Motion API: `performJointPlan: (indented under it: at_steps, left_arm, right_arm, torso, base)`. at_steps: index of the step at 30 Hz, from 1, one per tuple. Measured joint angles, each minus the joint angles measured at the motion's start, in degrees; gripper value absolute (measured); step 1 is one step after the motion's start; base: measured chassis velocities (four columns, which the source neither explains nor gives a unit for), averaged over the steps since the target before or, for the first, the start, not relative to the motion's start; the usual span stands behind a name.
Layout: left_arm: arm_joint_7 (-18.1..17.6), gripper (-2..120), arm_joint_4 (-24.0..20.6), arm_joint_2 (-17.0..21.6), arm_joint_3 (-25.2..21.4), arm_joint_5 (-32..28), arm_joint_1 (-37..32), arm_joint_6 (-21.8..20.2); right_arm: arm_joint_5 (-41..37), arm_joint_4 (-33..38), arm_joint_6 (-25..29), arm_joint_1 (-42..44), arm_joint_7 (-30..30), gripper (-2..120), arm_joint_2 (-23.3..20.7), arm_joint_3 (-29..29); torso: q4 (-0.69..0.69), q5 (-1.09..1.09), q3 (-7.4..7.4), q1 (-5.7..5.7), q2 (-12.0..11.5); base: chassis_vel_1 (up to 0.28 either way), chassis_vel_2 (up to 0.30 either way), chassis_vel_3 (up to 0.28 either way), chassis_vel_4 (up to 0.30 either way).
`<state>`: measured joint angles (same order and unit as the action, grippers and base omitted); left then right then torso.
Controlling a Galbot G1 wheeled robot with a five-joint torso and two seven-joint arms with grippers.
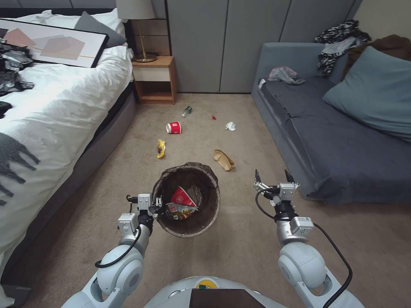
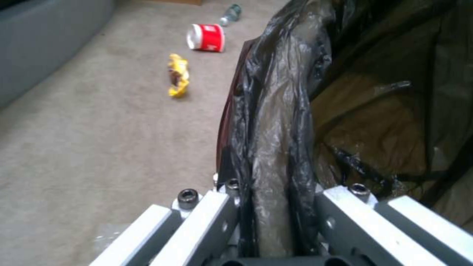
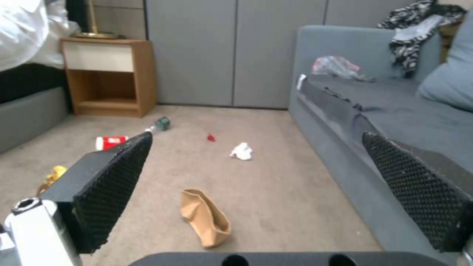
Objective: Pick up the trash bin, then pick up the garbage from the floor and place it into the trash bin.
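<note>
Left pincer (image 1: 157,204) clamps trash bin (image 1: 187,199) rim, keeping bin liftable. Right pincer (image 1: 274,176) beside bin, spread wide, aimed toward crumpled paper bag (image 1: 224,159) just beyond bin.

left gripper (image 1: 159,204) fingers: hidden by bin liner (image 2: 276,122) | bottle (image 1: 186,111): label unreadable

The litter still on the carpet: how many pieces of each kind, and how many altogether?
Paper cups: 1
Yellow wrappers: 1
Brown paper bags: 1
Tissue wads: 1
Bottles: 1
Red scraps: 1
Total: 6
</note>
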<state>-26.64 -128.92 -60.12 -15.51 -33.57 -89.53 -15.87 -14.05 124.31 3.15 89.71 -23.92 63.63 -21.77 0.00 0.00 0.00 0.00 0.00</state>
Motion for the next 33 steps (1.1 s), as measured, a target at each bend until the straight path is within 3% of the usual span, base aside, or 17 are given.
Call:
performJointPlan:
  at_steps: [33]
  left_arm:
    - [0.43, 2, -0.13, -0.03, 0.02, 1.75, -0.39, 0.39]
  right_arm:
    - [1.79, 0.34, -1.07, 1.06, -2.24, 100, 3.34, -0.64]
  torso:
    - [0.01, 0.0, 0.0, 0.0, 0.0]
  base:
    - [0.0, 0.0, 0.0, 0.0]
